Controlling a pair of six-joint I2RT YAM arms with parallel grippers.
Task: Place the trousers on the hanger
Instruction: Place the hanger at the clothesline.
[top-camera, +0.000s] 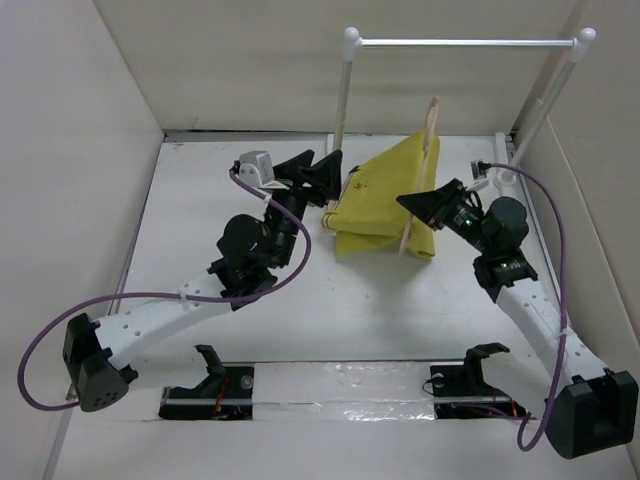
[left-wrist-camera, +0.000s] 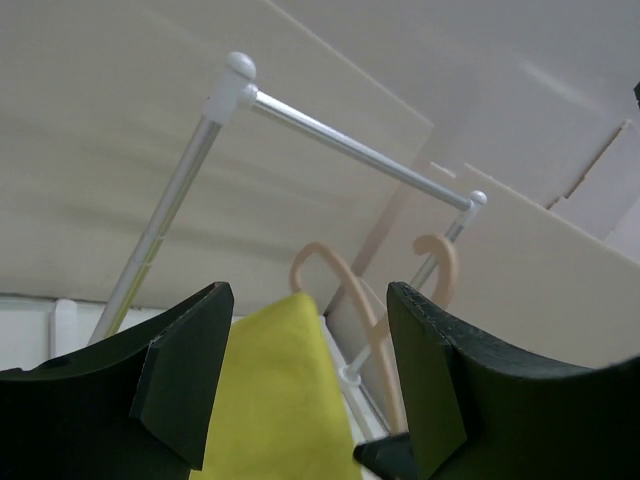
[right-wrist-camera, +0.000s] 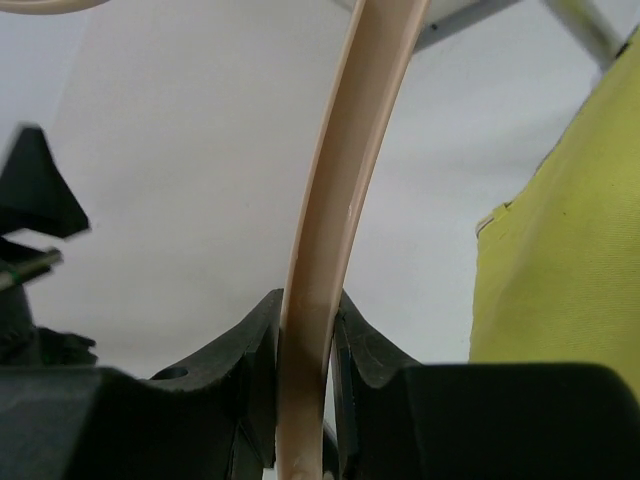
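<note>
1. Left of centre, the left hand (top-camera: 322, 172) stands with its jaws wide apart (yellow cloth shows between them in the wrist view), just beside the trousers.
2. At the centre, the trousers (top-camera: 385, 195) hang in a peaked sheet against the hanger (top-camera: 433, 115), with their lower folds clear of the desk (top-camera: 200, 220).
3. Right of centre, the right hand (top-camera: 414, 207) is clamped on the hanger's beige bar.
</note>
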